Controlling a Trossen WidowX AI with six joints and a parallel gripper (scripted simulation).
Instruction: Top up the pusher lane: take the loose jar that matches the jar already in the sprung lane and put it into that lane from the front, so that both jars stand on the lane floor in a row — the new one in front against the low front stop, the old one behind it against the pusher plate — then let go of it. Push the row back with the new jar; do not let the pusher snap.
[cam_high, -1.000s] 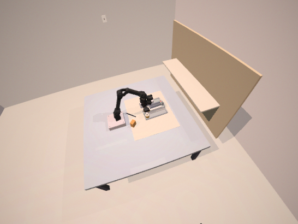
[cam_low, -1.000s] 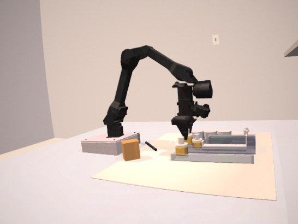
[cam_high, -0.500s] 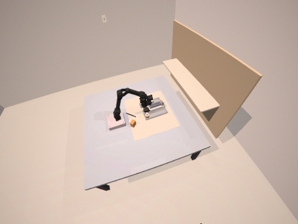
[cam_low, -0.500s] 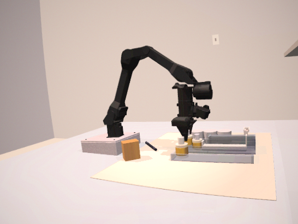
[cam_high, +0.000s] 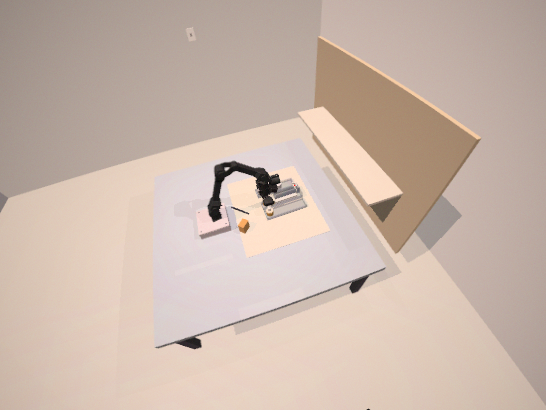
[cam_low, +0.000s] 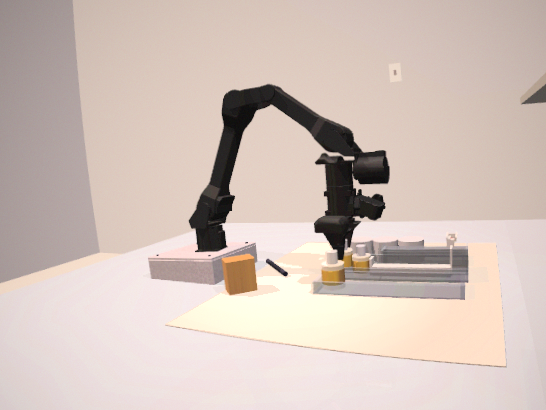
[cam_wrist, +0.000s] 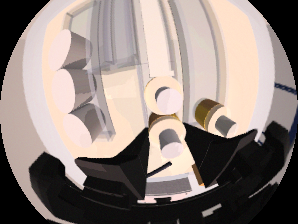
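My gripper (cam_low: 342, 254) (cam_wrist: 165, 128) points down and is shut on an amber jar (cam_low: 348, 258) (cam_wrist: 171, 140) with a pale collar and white cap. The held jar looks upright, at the front end of the sprung lane. A matching amber jar (cam_low: 361, 262) (cam_wrist: 162, 95) stands just behind it, against the white pusher (cam_wrist: 159, 45) (cam_low: 415, 266). The two look touching or nearly so; the overlap hides any gap. The held jar's base and the low front stop are hidden, so I cannot tell whether it rests on the lane floor.
Another amber jar (cam_high: 269, 212) (cam_low: 333, 272) (cam_wrist: 209, 115) stands in the neighbouring clear lane (cam_low: 400, 291) (cam_high: 290, 209). Several pale cylinders (cam_wrist: 64, 87) (cam_low: 385, 245) stand on the other side. An orange block (cam_high: 243, 226) (cam_low: 240, 274) and a black stick (cam_high: 240, 210) (cam_low: 276, 267) lie near the arm's base.
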